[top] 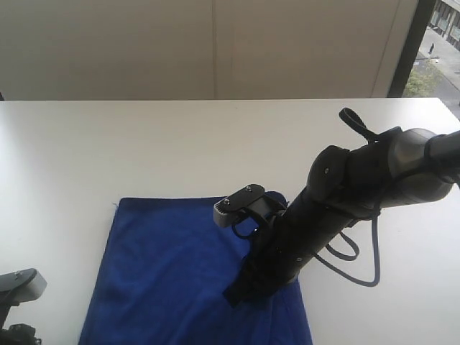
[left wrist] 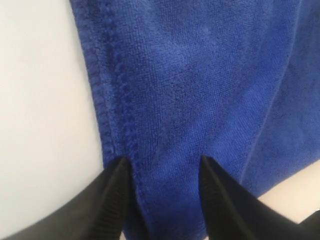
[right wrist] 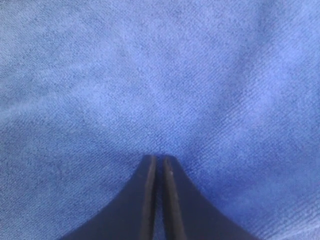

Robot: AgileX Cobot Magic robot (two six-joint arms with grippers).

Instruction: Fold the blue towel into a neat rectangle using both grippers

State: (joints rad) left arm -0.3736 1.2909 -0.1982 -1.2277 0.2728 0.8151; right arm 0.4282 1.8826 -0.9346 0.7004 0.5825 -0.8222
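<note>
Left wrist view: the left gripper has its two black fingers apart. The towel lies right under them, with its sewn edge by one finger and the white table past it. The right gripper has its fingers pressed together, tips on the towel, which spreads all around them. I cannot tell if any cloth is pinched between them. In the exterior view, the towel lies flat on the table.
</note>
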